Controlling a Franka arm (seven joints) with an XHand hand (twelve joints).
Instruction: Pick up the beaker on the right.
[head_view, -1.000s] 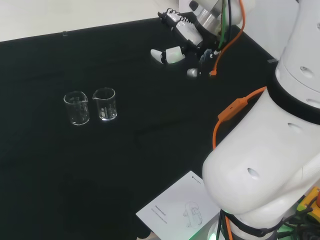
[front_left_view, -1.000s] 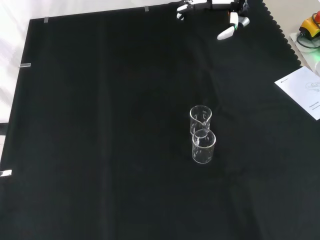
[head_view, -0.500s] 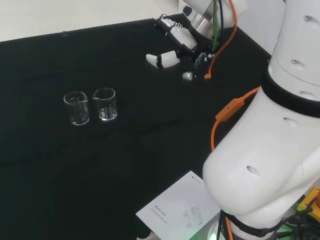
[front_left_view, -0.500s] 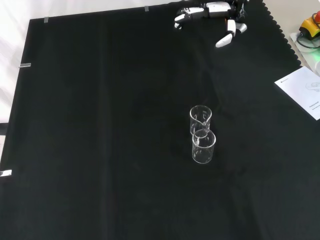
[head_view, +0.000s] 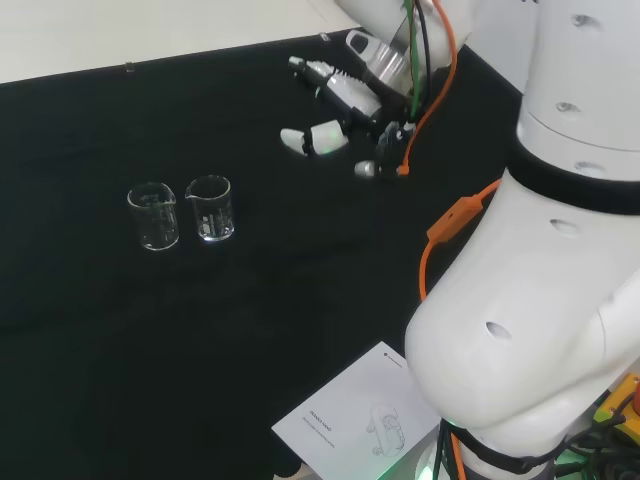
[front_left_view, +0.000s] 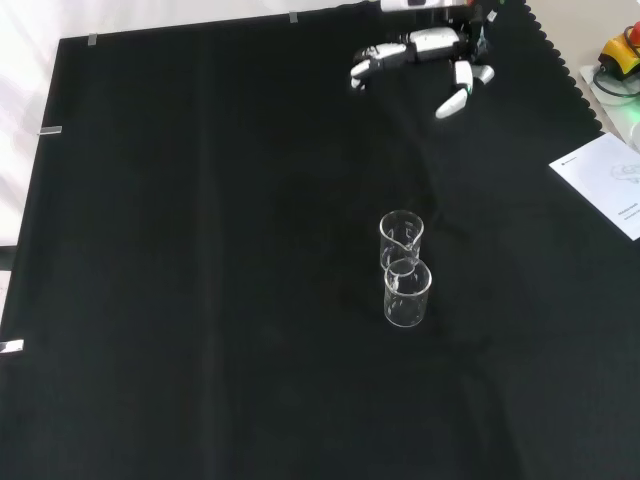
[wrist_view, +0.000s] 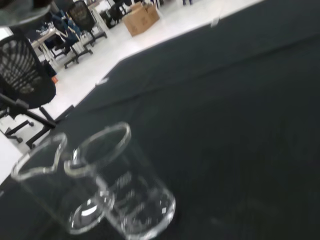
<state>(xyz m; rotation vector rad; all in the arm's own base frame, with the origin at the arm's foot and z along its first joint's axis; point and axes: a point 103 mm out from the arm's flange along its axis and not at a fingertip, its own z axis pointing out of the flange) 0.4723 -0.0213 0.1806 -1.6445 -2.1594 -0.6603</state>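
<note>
While the black and white robot hand (head_view: 335, 95) hovers over the far corner of the black cloth-covered bench (front_left_view: 200, 300), its fingers stretched out and its thumb splayed apart, holding nothing, two small clear glass beakers (head_view: 181, 213) stand upright well away from it. In the head view they sit side by side, and the one wanted is the right-hand clear beaker (head_view: 210, 208), nearer the hand; in the front view that same beaker (front_left_view: 401, 239) stands just behind its neighbour (front_left_view: 407, 292), their outlines overlapping. I cannot tell whether the two walls touch.

That closeness looks to me like the main hazard. If the hand comes in wide, a finger on the far side could strike the left-hand clear beaker (head_view: 153, 216) and tip it or shove it along the cloth. If it squeezes between them there seems little room, and both could be caught together. Glass this clear gives little edge to aim at, so a grasp set too high near the rim (wrist_view: 102, 142) might slip off and topple the beaker toward its neighbour. Empty and light as they appear, either would slide or roll on a glancing touch. The white printed sheet (head_view: 360, 420) at the near edge lies well clear and should not matter
</note>
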